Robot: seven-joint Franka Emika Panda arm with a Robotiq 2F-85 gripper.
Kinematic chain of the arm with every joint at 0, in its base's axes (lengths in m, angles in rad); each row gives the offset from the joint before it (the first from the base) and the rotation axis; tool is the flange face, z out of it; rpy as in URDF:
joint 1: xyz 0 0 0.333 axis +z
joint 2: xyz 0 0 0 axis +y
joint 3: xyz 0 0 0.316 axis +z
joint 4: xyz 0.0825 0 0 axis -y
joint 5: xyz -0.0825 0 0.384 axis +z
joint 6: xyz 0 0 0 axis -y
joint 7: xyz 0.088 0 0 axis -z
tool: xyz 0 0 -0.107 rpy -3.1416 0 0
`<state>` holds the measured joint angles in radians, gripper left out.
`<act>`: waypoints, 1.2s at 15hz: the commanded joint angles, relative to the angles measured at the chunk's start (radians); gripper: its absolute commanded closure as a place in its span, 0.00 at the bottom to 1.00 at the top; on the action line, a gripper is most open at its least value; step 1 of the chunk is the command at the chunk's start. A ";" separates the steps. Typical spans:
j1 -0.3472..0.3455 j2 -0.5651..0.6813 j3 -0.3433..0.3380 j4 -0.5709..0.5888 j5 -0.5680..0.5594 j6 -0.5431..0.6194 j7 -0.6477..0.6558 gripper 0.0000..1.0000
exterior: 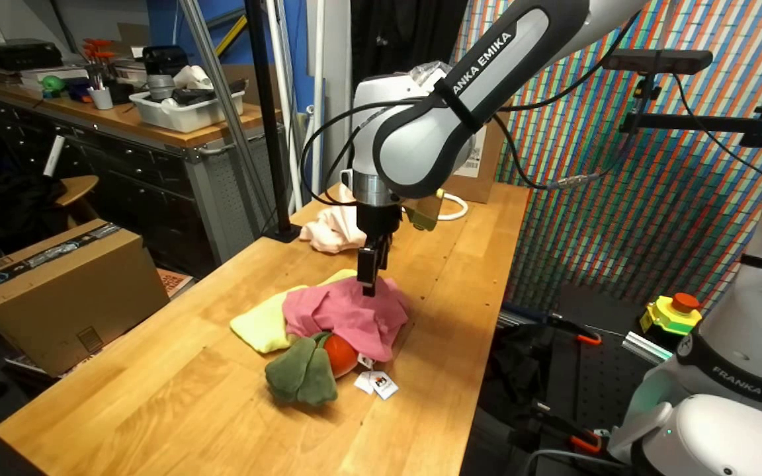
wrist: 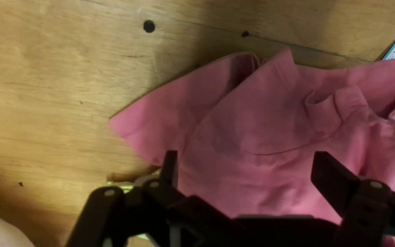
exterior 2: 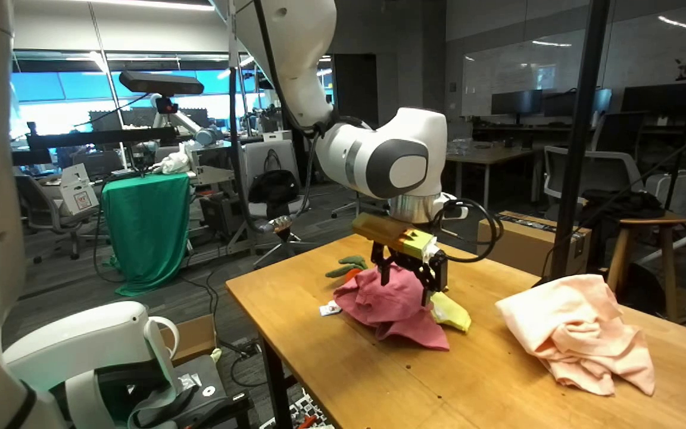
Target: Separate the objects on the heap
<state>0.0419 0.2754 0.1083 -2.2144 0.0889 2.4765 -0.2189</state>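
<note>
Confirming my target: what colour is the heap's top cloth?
The top cloth is plain pink; the wrist view shows it best.

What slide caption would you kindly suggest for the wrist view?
Open fingers at a rumpled pink cloth on a wooden table.

Glared nearly white at the windows (exterior 2: 51, 110) in an exterior view, shone from a ceiling strip light (exterior 2: 146, 5) and streaked the whiteboard (exterior 2: 510, 74), but left the background dim. Fell warmer and crisper on the tabletop (exterior: 176, 410) in both exterior views. Came out duller and softer in the wrist view, with diffuse shadows over tabletop and pink cloth (wrist: 262, 144) and the near-black gripper (wrist: 245, 159) out of focus.
</note>
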 commanded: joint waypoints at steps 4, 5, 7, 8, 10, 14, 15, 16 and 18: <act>-0.008 0.009 0.045 -0.027 -0.002 0.120 -0.133 0.00; -0.010 0.014 0.052 -0.028 0.001 0.132 -0.156 0.00; -0.013 0.022 0.065 -0.033 0.001 0.165 -0.192 0.00; -0.014 0.027 0.070 -0.035 0.000 0.181 -0.207 0.00; -0.022 0.042 0.081 -0.032 0.003 0.200 -0.235 0.00; -0.031 0.067 0.089 -0.027 -0.008 0.208 -0.269 0.00; -0.029 0.071 0.087 -0.030 -0.015 0.214 -0.268 0.00; -0.028 0.075 0.085 -0.031 -0.021 0.216 -0.268 0.00; -0.026 0.079 0.081 -0.032 -0.034 0.215 -0.262 0.00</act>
<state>0.0305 0.3493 0.1781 -2.2387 0.0809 2.6616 -0.4718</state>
